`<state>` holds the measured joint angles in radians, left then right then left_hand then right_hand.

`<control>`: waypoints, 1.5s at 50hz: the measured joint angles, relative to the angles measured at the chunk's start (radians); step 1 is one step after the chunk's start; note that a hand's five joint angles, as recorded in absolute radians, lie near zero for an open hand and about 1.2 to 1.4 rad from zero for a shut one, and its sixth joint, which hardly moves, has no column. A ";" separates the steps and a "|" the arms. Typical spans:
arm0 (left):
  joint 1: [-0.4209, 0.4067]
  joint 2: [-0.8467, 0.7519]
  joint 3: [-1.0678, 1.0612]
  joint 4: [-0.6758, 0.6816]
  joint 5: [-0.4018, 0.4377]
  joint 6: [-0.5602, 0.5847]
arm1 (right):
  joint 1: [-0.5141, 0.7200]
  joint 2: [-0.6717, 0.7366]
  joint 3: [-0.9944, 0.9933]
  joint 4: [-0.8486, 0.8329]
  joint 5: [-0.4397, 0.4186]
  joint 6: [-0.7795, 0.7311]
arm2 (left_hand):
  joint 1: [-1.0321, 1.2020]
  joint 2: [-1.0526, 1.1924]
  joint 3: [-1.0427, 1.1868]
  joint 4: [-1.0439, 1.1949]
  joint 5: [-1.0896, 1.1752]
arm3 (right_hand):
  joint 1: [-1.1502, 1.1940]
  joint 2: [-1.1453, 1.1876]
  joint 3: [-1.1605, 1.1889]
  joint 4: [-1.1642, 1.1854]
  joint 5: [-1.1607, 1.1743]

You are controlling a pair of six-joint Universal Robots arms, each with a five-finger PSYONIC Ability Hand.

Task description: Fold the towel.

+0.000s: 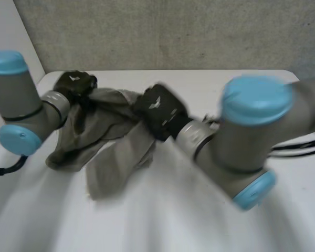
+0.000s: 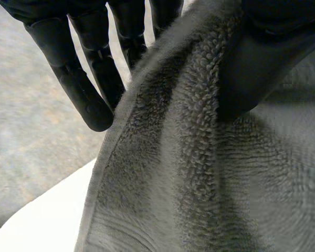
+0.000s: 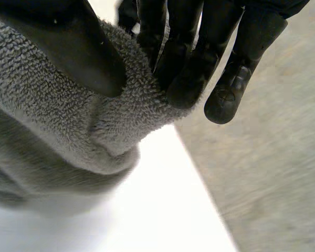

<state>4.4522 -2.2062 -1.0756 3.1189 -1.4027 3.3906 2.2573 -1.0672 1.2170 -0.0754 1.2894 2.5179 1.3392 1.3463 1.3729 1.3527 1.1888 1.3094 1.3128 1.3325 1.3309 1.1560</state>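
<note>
Towel (image 1: 113, 139): grey terry cloth over the far left-middle of the table, held up by both hands and sagging between them in two loose, uneven lobes. The lower ends seem to rest on the tabletop.
Left hand (image 1: 74, 84): grips the towel near its left upper end. In the left wrist view the thumb (image 2: 262, 63) presses on the front of the cloth by its hemmed edge, and the fingers (image 2: 86, 94) reach straight behind and just past that edge.
Right hand (image 1: 158, 111): clamped on the towel's right upper end. In the right wrist view the thumb lies on top of a rolled bunch of cloth and the curled fingertips close against it from the other side.
Done so far: the towel is picked up at two points. No clean crease or stacked layer can be seen, so by my reading no fold is finished.
Left to do: likely spread the cloth flat or pull it taut, bring one edge over onto the other, lay it down and smooth it.
Table (image 1: 199, 226): white and smooth, bare on the near side. Its far edge runs close behind the hands.
Wall (image 1: 173, 31): grey and rough-textured, directly behind the table.
Beyond the table edge: both wrist views show a grey speckled surface, and I cannot tell whether it is floor or wall.
</note>
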 measured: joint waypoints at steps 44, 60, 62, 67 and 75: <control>-0.159 0.271 -0.390 0.058 -0.015 -0.253 | -0.416 -0.167 0.051 0.335 -0.165 0.443 | 0.003 0.007 0.006 0.005 0.001 | -0.888 -0.889 -0.900 -0.893 -0.887; -0.162 0.254 -0.321 0.057 -0.097 -0.245 | -0.226 -0.316 0.503 0.139 0.109 0.456 | 0.003 0.007 0.006 0.005 0.001 | -0.743 -0.754 -0.767 -0.767 -0.760; -0.162 0.244 -0.305 0.056 -0.104 -0.245 | -0.215 -0.331 0.548 0.121 0.109 0.410 | 0.003 0.008 0.006 0.005 0.001 | -0.743 -0.754 -0.767 -0.767 -0.759; -0.162 0.230 -0.292 0.055 -0.108 -0.245 | -0.204 -0.329 0.608 0.058 0.107 0.337 | 0.003 0.007 0.006 0.005 0.001 | -0.759 -0.761 -0.777 -0.776 -0.779; -0.162 0.226 -0.300 0.054 -0.107 -0.254 | -0.189 -0.226 0.629 -0.129 0.119 0.275 | 0.003 0.007 0.006 0.005 0.001 | -0.937 -0.947 -0.971 -0.978 -1.001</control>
<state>4.2905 -1.9798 -1.3758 3.1729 -1.5101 3.1369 2.0679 -1.2929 1.8465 -0.2048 1.4089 2.7927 1.3420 1.3537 1.3792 1.3580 1.1901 0.3724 0.3657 0.3614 0.3531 0.1552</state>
